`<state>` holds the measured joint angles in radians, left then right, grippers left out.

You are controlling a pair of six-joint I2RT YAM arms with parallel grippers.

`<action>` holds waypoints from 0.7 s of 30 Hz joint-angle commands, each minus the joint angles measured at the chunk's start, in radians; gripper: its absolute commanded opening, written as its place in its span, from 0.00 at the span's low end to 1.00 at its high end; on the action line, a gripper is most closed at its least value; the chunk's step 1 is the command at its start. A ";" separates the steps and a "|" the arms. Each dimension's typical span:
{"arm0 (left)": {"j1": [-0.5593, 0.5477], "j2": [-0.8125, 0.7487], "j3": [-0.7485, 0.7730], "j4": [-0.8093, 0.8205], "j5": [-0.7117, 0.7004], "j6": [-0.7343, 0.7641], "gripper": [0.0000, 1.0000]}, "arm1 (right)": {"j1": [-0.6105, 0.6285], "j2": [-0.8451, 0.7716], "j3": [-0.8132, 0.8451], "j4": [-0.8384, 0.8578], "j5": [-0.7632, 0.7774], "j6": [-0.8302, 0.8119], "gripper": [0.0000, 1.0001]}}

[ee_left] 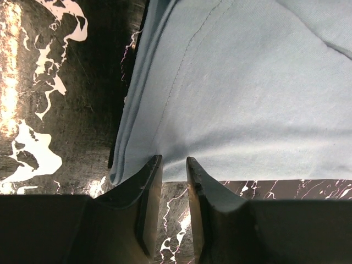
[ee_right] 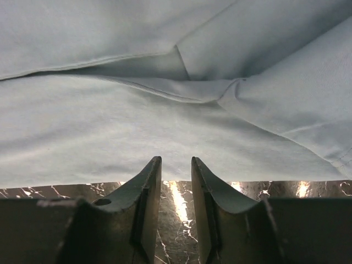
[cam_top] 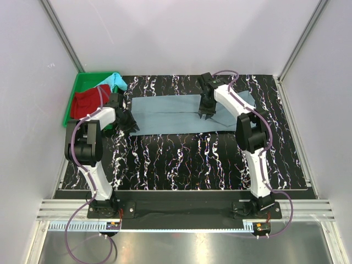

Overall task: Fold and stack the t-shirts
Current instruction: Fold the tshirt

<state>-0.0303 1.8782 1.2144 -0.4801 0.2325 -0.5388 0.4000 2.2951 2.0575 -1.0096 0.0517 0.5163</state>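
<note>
One red t-shirt (cam_top: pixel 87 102) in tray (cam_top: pixel 77 83); overhead only

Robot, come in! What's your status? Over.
Left gripper at grey-blue shirt hem, grip unclear. Right gripper slightly open at hem. Red shirt, turquoise shirt in tray. Nothing blocking.

**A robotics lab test cell**

Plain white panel walls (cam_top: pixel 176 33) held in bare aluminium posts (cam_top: pixel 61 36) box in a single table (cam_top: pixel 181 159) covered with a black marbled mat. 2 robot arms, ending in the left gripper (cam_top: pixel 129 124) and the right gripper (cam_top: pixel 204 114), are bolted to a black plate on a slotted metal rail (cam_top: pixel 181 210) at the near edge. Purple cables (cam_top: pixel 82 242) trail from their bases.
</note>
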 commanded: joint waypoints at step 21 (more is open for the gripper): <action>-0.002 -0.154 -0.044 -0.051 0.016 0.043 0.30 | -0.066 0.005 0.241 -0.064 -0.035 -0.118 0.51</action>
<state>-0.0311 1.7954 1.1622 -0.5297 0.2302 -0.5106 0.3454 2.4580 2.2932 -1.0061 0.0319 0.4297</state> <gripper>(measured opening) 0.300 0.476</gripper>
